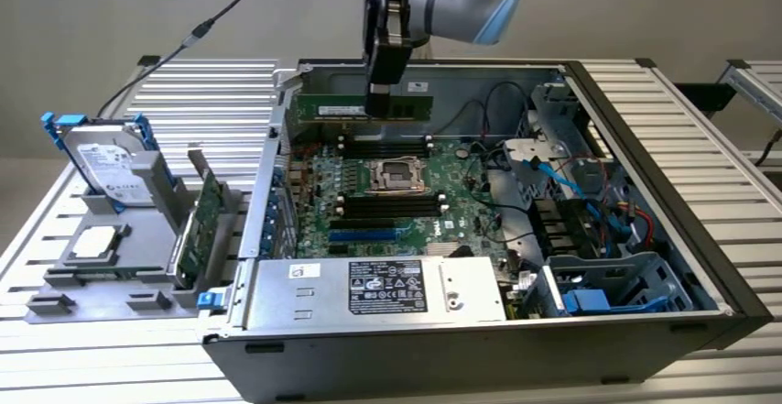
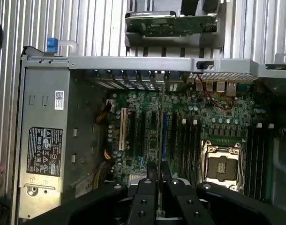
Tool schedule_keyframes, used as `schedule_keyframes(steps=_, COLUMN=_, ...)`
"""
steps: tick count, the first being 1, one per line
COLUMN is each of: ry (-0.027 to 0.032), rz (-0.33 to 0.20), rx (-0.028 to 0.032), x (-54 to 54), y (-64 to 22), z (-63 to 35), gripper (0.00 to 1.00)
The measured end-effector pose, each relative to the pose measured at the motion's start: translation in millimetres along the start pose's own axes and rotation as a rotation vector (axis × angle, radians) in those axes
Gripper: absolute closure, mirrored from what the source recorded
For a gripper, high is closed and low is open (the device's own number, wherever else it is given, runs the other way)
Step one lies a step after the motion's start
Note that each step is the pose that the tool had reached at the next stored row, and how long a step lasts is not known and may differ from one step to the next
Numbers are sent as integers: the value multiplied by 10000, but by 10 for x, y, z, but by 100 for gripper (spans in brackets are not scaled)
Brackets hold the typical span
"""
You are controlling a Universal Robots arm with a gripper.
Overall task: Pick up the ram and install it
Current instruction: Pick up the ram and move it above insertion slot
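Green and thin, the ram (image 1: 330,108) hangs level in the gripper (image 1: 381,102), which is clamped on its upper edge above the far end of the open computer case (image 1: 428,367). In the wrist view it runs edge-on between the fingers (image 2: 144,197), over the motherboard (image 2: 133,140). On the exterior view's left, well apart, the hard drive (image 1: 104,161) and the expansion card (image 1: 201,225) stand in a grey holder (image 1: 86,285).
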State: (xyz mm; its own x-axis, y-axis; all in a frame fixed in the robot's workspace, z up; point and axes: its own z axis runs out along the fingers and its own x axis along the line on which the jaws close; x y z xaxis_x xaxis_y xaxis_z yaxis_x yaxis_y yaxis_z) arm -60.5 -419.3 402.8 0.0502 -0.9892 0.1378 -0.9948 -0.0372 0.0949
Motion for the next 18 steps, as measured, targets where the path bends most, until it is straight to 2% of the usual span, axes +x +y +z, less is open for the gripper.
schedule_keyframes(steps=6, ry=0, rz=0, rx=2, x=-103, y=-190, z=32, gripper=86)
schedule_keyframes(steps=10, ry=-23, rz=-1, rx=4, x=-169, y=-296, z=75, gripper=86)
schedule_keyframes(steps=18, ry=-186, rz=-14, rx=12, x=-275, y=-374, z=176, gripper=86)
